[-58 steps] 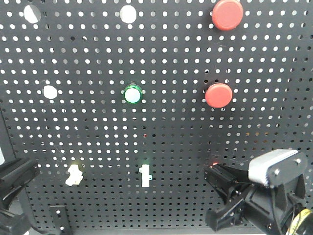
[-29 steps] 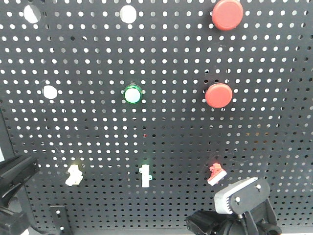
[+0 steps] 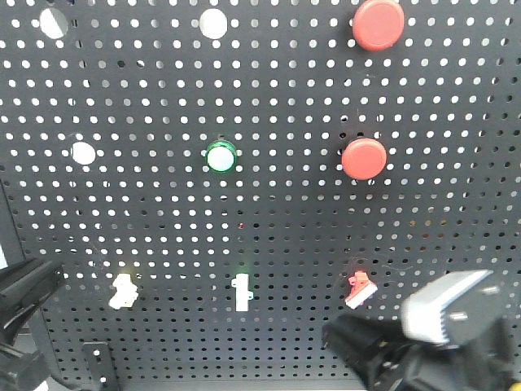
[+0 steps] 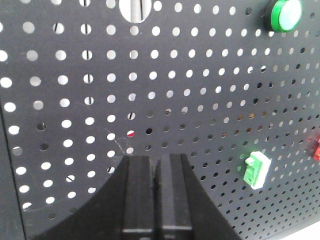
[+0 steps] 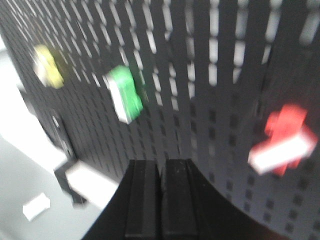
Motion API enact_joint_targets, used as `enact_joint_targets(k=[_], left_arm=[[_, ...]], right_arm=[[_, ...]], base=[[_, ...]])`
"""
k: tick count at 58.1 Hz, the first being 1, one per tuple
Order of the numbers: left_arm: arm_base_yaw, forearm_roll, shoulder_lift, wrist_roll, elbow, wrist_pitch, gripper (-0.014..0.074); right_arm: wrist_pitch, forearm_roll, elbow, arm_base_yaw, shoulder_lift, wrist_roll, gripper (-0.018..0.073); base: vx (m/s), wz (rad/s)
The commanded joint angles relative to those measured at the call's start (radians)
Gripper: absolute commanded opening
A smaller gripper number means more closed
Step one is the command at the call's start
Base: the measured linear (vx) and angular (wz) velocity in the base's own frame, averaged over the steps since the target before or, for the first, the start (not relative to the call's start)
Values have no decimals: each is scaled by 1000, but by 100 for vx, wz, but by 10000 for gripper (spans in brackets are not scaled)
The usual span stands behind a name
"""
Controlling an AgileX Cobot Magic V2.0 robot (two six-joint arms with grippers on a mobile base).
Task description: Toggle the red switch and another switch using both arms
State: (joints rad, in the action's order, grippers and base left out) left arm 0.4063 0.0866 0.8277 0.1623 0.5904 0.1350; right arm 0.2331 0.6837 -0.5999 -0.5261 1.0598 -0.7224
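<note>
front cam / red switch (image 3: 359,289): small toggle, red base + short white lever, low on the black perforated pegboard (image 3: 163,220), right of centre, near btm edge
front cam / yellow switch (image 3: 123,291): small pale-yellow toggle w/ cream lever, same row, towards the btm-left corner
front cam / arms: right black arm (image 3: 446,308) w/ light grey block sits below-right of red switch, blurry, not touching. left black arm (image 3: 28,287) at left edge, apart from yellow switch
left wrist / left claw (image 4: 159,162): clenched, fingers pressed together, nothing in it, close to the board
right wrist / right claw (image 5: 161,167): clenched, empty. red switch is up-right of the tips, apart, pic's blurry
</note>
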Motion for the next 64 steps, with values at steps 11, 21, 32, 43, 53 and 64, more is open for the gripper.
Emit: enact_joint_targets(k=[11, 21, 32, 43, 53, 64], left_arm=[[6, -3, -9, 5, 26, 88, 2], [6, -3, -9, 5, 26, 88, 2], [5, -3, -32, -6, 9, 88, 2], [-83, -4, -221, -152, -149, 150, 2], [-215, -39, -430, -208, -322, 142, 2], [-343, -87, -630, -207, -504, 115, 2]], right_arm=[[65, 0, -30, 1, -24, 4, -6], [65, 0, -30, 1, -24, 4, -6], [65, 0, -30, 1, -24, 4, -6], [65, 0, -30, 1, -24, 4, -6], [65, 0, -30, 1, -24, 4, -6], [65, 0, -30, 1, -24, 4, -6]], base=[[0, 0], [0, 0], [0, 0], [0, 0], [0, 0], [0, 0]])
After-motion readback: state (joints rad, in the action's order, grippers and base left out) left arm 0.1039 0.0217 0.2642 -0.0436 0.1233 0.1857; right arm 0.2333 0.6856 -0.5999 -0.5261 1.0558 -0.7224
